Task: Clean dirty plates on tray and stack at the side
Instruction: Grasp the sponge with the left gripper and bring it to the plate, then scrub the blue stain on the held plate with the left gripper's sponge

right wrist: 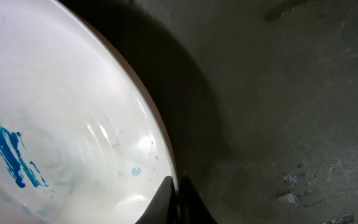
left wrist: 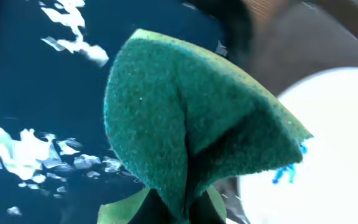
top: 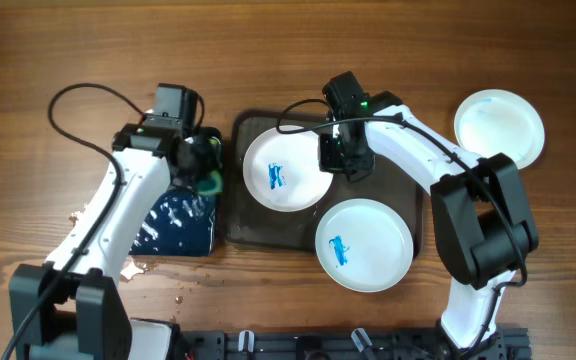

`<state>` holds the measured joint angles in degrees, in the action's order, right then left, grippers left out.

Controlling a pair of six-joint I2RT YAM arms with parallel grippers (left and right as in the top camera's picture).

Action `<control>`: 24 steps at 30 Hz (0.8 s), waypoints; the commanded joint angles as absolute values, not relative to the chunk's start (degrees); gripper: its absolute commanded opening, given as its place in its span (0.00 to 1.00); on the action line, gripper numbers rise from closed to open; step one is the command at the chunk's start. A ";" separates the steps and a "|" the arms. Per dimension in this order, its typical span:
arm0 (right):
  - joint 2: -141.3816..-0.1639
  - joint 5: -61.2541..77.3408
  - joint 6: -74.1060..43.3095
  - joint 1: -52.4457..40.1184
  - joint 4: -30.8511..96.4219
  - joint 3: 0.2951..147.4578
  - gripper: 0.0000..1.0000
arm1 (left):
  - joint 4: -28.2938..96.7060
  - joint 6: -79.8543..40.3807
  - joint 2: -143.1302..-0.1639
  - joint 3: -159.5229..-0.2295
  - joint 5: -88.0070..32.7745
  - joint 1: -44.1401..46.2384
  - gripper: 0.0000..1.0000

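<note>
Pinching a folded green sponge [left wrist: 191, 124] in my left gripper [top: 206, 168] above the small black tray [top: 183, 228], right gripper [top: 343, 160] clamped on the rim of a blue-smeared round white plate [top: 286, 170] on the dark grey rectangular tray [top: 240, 225], second smeared plate [top: 364, 245] overhanging its front edge, clean white plate [top: 500, 127] far right.

A narrow black tray [top: 180, 228] (wet, flecked with white glints of light) lies on the wooden table [top: 288, 40]. A folded green sponge [left wrist: 185, 118] sits over the tray's upper right corner in the overhead view. Droplets [top: 140, 268] dot the wood by its lower left corner.
</note>
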<state>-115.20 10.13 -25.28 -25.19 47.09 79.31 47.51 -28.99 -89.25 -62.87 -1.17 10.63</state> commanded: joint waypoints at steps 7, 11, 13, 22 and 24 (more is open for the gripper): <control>-116.16 10.61 -24.43 -25.12 48.38 79.15 0.05 | 32.40 -32.01 -101.14 -63.64 -8.78 27.27 0.04; -116.16 10.63 -25.56 -25.12 48.58 79.15 0.05 | 28.05 -31.75 -108.62 -63.64 -9.91 29.41 0.04; -116.16 11.11 -25.65 -25.12 48.69 79.15 0.05 | 23.92 -31.75 -112.36 -63.64 -14.79 30.17 0.04; -116.16 11.90 -27.16 -25.12 49.41 79.15 0.05 | 43.00 -42.70 -114.34 -63.66 14.22 23.11 0.04; -116.16 11.90 -27.24 -25.10 49.36 79.15 0.05 | 44.88 -42.70 -114.34 -63.66 16.53 21.34 0.04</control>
<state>-115.55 12.95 -26.85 -25.87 48.82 79.09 40.69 -39.99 -109.69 -67.92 -0.43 25.80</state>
